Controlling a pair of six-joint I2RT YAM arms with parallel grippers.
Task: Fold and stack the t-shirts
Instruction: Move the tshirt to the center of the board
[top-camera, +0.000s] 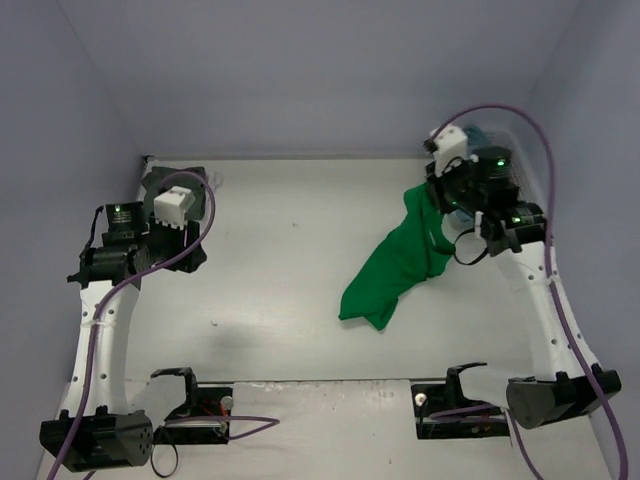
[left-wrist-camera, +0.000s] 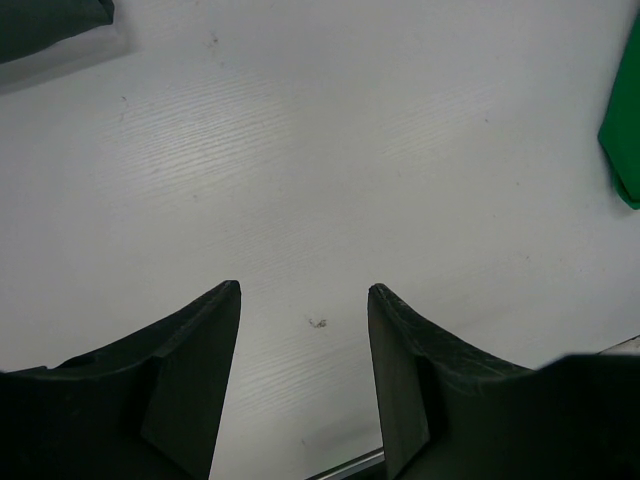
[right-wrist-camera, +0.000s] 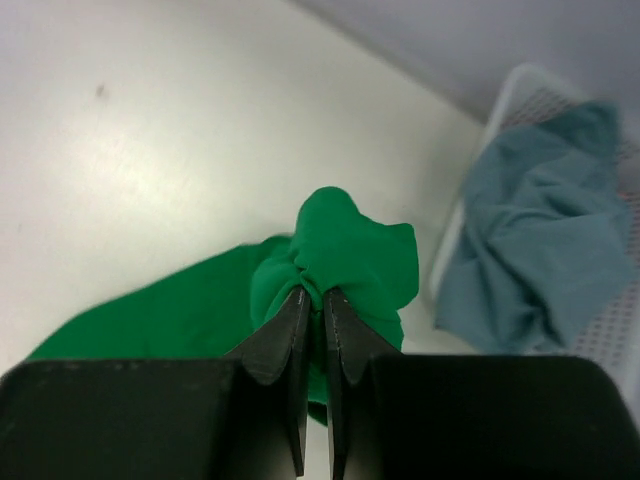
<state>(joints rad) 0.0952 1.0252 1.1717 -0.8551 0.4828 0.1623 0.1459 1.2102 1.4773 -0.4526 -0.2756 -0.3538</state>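
Observation:
My right gripper (right-wrist-camera: 312, 292) is shut on a bunched fold of the bright green t-shirt (right-wrist-camera: 350, 245). In the top view that gripper (top-camera: 440, 203) holds the shirt's upper end up at the back right. The rest of the green t-shirt (top-camera: 392, 268) trails down-left onto the table. A dusty blue t-shirt (right-wrist-camera: 540, 250) lies crumpled in the white basket (right-wrist-camera: 500, 100). At the back left lies a dark olive-grey t-shirt (top-camera: 158, 180), with my left gripper (top-camera: 190, 235) beside it. The left gripper (left-wrist-camera: 304, 288) is open over bare table, holding nothing.
The white slatted basket (top-camera: 522, 150) stands in the back right corner against the wall. Walls close off the table on the left, back and right. The green shirt's edge (left-wrist-camera: 625, 130) shows at the right of the left wrist view.

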